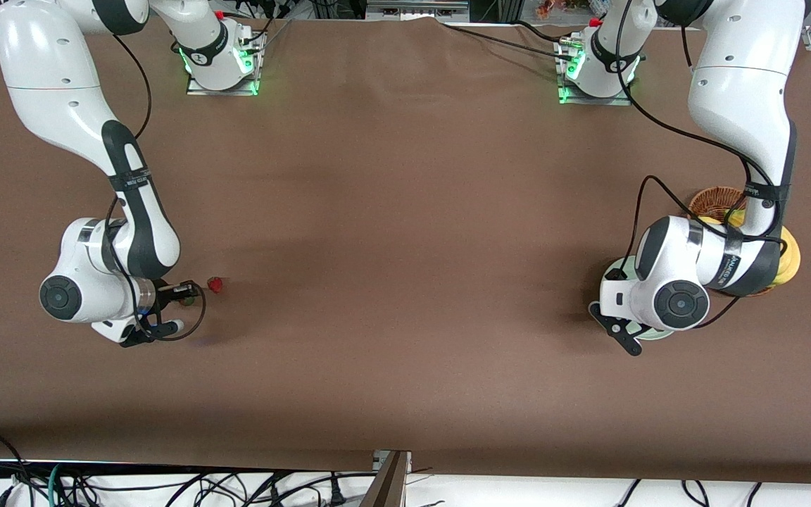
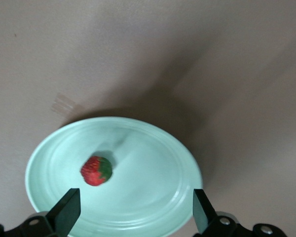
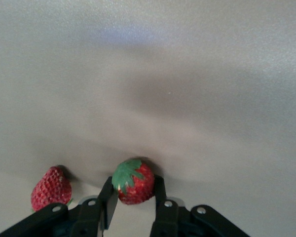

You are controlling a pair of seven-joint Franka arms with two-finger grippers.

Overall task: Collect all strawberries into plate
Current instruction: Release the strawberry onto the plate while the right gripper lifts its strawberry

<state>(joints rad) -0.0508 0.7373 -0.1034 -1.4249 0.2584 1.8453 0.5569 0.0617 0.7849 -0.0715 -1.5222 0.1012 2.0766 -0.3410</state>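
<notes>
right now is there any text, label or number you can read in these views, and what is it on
Band on the left arm: lettering there, too small and turned to read.
Band on the right arm: small print, too blurred to read.
Plate, strawberries, table: no text or marks.
Nothing in either wrist view carries writing.

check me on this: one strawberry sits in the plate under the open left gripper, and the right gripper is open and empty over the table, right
Not quite. The right gripper is not open and empty: the right wrist view shows it shut on a strawberry, another berry lying beside. The rest holds: one strawberry sits in the plate under the open left gripper.
</notes>
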